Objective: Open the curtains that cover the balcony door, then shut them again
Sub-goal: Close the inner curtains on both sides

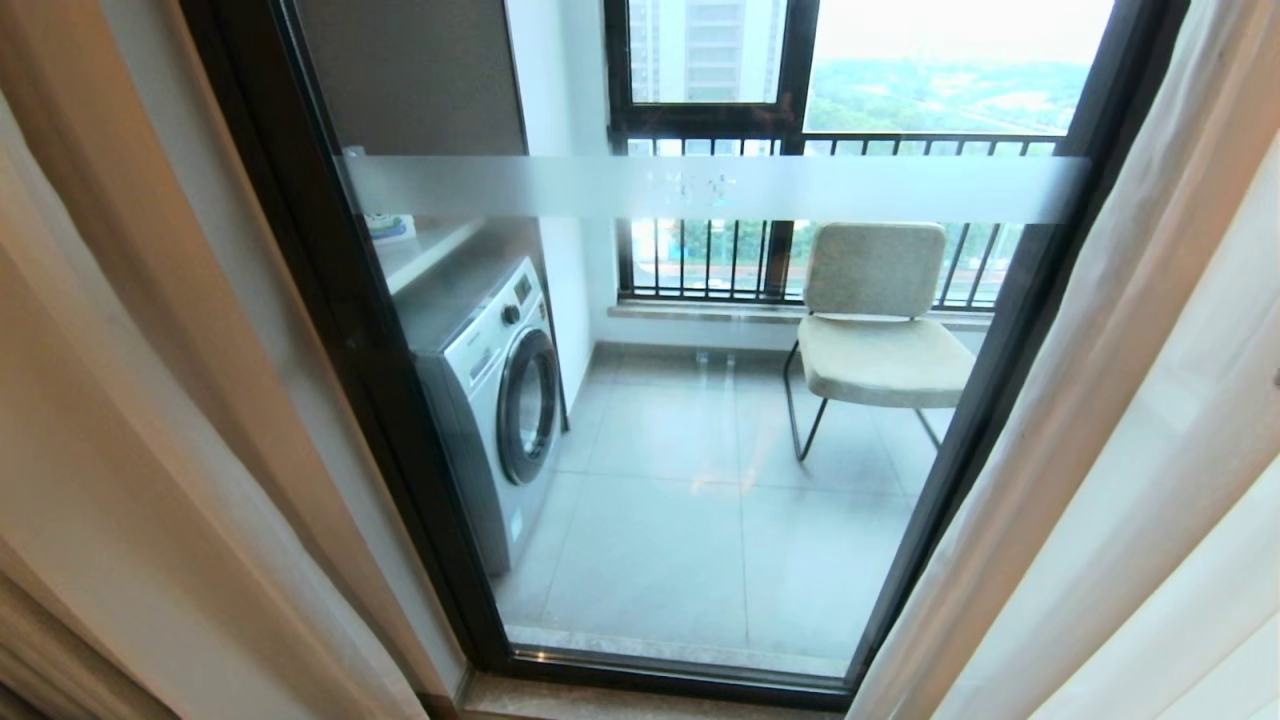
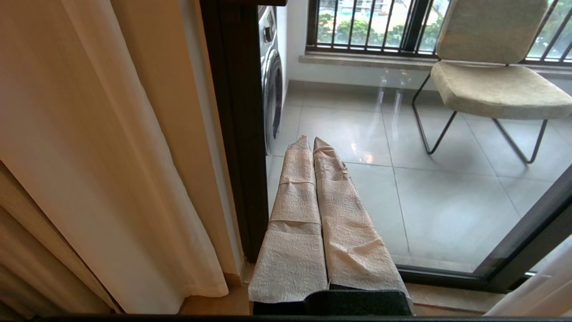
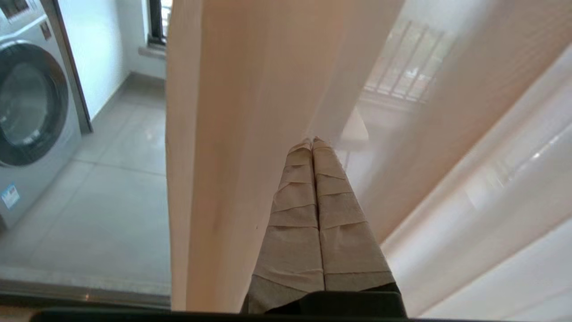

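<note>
Visibly two curtains (image 1: 1100, 400), one door (image 1: 700, 400).

Beige-tan curtains (image 1: 120, 400) with sheer white panels (image 1: 1150, 450) flank the balcony door (image 1: 330, 300), dark brown-black framed, a frosted white band across it. Beyond: a silver-grey washing machine (image 1: 490, 390), a grey-beige chair (image 1: 875, 320), pale grey floor tiles (image 1: 690, 500).

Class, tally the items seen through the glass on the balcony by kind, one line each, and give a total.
Washing machine: 1
Chair: 1
Box on the shelf above the washer: 1
Total: 3
</note>
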Available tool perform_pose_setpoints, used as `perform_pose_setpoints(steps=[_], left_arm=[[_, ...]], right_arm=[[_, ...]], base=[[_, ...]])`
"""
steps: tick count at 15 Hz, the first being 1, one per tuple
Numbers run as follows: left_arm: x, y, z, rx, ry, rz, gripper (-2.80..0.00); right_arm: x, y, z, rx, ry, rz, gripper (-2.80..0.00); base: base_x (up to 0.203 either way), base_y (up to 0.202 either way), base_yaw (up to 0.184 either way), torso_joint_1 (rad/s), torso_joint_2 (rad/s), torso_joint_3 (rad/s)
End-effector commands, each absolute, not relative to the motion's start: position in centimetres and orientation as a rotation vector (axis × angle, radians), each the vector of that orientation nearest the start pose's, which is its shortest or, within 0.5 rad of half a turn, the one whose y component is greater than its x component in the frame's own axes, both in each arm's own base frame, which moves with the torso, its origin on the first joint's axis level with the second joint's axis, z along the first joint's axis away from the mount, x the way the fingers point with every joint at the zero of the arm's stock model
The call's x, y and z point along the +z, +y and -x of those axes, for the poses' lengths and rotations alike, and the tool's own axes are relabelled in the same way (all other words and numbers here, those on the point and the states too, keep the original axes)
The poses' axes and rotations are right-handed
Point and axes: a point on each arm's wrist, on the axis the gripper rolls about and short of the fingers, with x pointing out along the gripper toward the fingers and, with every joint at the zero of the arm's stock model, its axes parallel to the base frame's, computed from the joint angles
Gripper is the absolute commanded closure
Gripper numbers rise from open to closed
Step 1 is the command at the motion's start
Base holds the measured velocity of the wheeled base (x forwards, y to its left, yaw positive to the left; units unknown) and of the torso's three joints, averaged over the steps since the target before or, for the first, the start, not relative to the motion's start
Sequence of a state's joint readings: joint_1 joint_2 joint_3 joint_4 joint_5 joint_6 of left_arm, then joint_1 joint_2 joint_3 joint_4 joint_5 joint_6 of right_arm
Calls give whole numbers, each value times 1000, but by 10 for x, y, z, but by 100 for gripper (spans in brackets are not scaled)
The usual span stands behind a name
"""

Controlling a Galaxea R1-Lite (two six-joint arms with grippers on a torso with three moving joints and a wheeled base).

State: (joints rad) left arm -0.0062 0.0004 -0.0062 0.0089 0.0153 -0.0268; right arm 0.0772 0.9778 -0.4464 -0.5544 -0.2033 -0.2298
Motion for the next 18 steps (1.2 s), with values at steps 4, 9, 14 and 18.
perform_pose_setpoints(steps=[4, 9, 14, 18], left_arm=[[76, 0, 23, 9, 3, 28, 0], [76, 0, 23, 9, 3, 26, 0], [76, 0, 23, 9, 3, 28, 0], [76, 0, 23, 9, 2, 28, 0]], right_arm=[[213, 0, -69, -107, -68, 217, 0], [168, -2, -16, -71, -10, 205, 0], [107, -3, -1, -54, 107, 138, 0], [95, -3, -2, -66, 115, 58, 0]], base=[[0, 0, 0, 0, 0, 0], [0, 0, 0, 0, 0, 0], [0, 0, 0, 0, 0, 0], [0, 0, 0, 0, 0, 0]])
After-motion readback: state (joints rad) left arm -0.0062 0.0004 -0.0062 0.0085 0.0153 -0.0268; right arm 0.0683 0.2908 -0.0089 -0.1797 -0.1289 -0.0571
